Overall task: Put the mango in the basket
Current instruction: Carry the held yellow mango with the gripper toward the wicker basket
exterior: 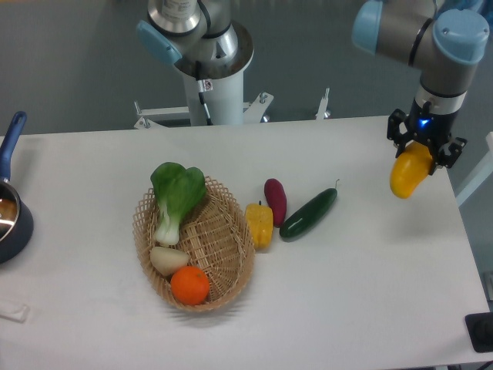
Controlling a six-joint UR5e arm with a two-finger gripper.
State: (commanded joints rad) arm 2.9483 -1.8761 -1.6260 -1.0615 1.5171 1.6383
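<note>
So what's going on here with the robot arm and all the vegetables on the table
The arm's gripper holds the smooth yellow-orange mango in its fingers, lifted near the right end of the white table. The tan oval wicker basket sits well to its left and already holds a leafy bok choy, a pale potato and a round orange. A yellow bell pepper, a purple eggplant and a green cucumber lie beside the basket.

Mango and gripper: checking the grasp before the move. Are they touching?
Touching. The camera view shows the gripper fingers closed around the top of the mango, which hangs above the table.
</note>
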